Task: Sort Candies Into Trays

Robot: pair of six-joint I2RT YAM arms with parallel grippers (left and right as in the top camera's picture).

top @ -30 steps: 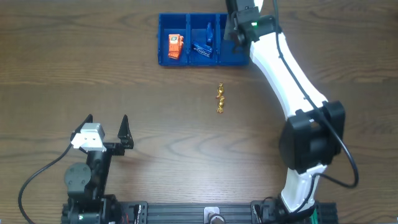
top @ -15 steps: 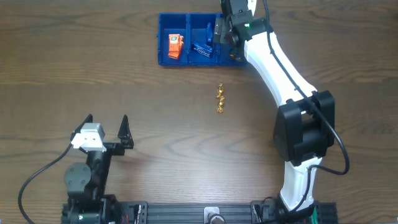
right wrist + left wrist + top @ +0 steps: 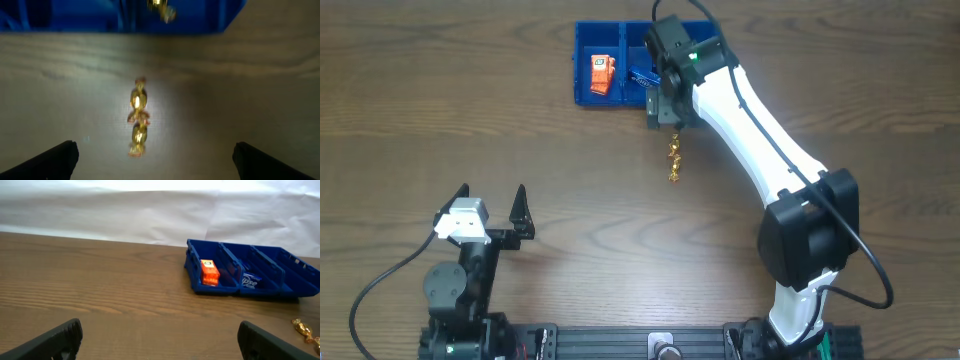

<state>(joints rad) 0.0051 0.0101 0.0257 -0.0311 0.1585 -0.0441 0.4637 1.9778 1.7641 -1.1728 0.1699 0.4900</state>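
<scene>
A blue three-compartment tray (image 3: pixel 610 99) stands at the table's far side. Its left compartment holds an orange candy (image 3: pixel 603 73), its middle one two blue candies (image 3: pixel 642 78). Two gold candies (image 3: pixel 673 160) lie in a line on the wood just in front of the tray. My right gripper (image 3: pixel 663 115) hovers open over them, at the tray's front edge. In the right wrist view the gold candies (image 3: pixel 138 116) lie ahead of its open fingers, and another gold candy (image 3: pixel 162 9) sits inside the tray. My left gripper (image 3: pixel 492 205) rests open at the near left.
The left wrist view shows the tray (image 3: pixel 280 287) far off, with the orange candy (image 3: pixel 210 272) in it and a gold candy (image 3: pixel 305 330) on the wood. Bare table lies between the left gripper and the tray.
My right gripper has swung from above the tray's right compartment toward the near side and the left, ending over the gold candies on the table. The left arm has stayed still.
</scene>
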